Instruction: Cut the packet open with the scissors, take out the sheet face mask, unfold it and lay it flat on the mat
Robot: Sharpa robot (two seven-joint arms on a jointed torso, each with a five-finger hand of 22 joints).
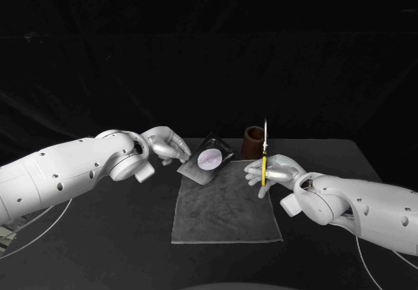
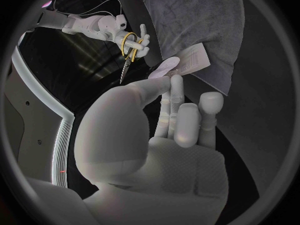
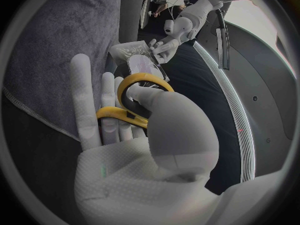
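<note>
My left hand (image 1: 165, 145) holds the dark packet (image 1: 206, 159) with a pale round print, tilted above the far end of the grey mat (image 1: 226, 208). In the left wrist view the packet (image 2: 186, 62) is pinched between thumb and fingers of that hand (image 2: 169, 135). My right hand (image 1: 274, 170) grips yellow-handled scissors (image 1: 264, 151), blades pointing straight up, just right of the packet and apart from it. In the right wrist view the yellow handles (image 3: 134, 102) loop around the fingers of that hand (image 3: 150, 135), and the packet (image 3: 140, 60) lies beyond them.
A brown cylindrical holder (image 1: 254, 142) stands behind the scissors at the table's far side. The grey mat lies in the middle of the black table (image 1: 348, 163), with bare black surface to either side of it.
</note>
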